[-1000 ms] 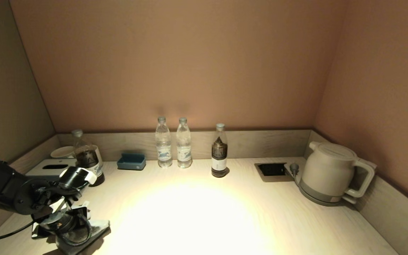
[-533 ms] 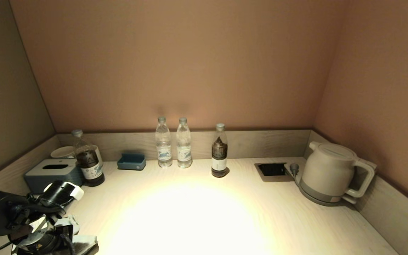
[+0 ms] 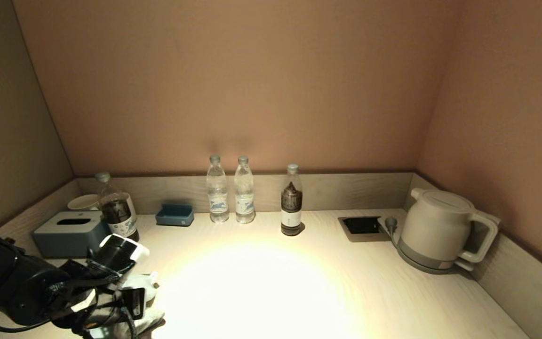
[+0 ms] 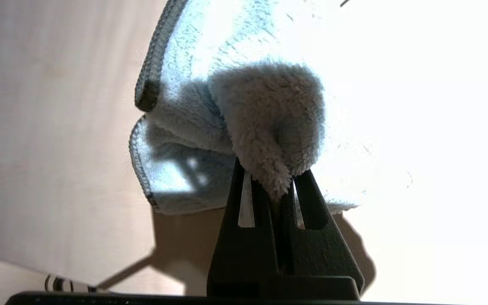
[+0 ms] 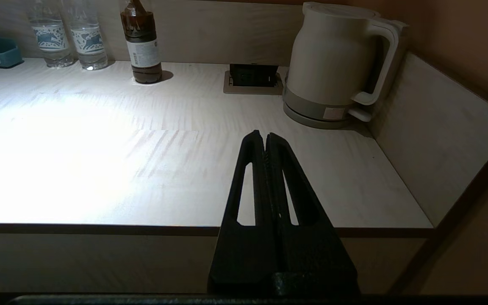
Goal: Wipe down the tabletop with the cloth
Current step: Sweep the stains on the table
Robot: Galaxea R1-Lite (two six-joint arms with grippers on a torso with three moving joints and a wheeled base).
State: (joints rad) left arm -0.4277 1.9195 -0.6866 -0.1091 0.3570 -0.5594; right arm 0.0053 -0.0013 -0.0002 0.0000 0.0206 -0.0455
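Note:
My left gripper (image 3: 132, 306) is at the front left corner of the pale wooden tabletop (image 3: 271, 282), held low over it. It is shut on a fluffy pale blue-white cloth (image 3: 146, 282). In the left wrist view the gripper (image 4: 271, 178) pinches a bunched fold of the cloth (image 4: 265, 110), and the rest of the cloth lies spread on the wood. My right gripper (image 5: 265, 137) is shut and empty. It hangs just off the table's front edge, toward the right, and is out of the head view.
Along the back wall stand a tissue box (image 3: 68, 233), a bowl (image 3: 83, 202), a dark bottle (image 3: 116, 212), a blue tray (image 3: 174, 214), two water bottles (image 3: 217, 190), another dark bottle (image 3: 291, 202), a recessed socket (image 3: 360, 226) and a white kettle (image 3: 440, 230).
My left gripper drew the cloth back toward the front left edge, then swept it to the right along the front of the table. The right arm has not moved.

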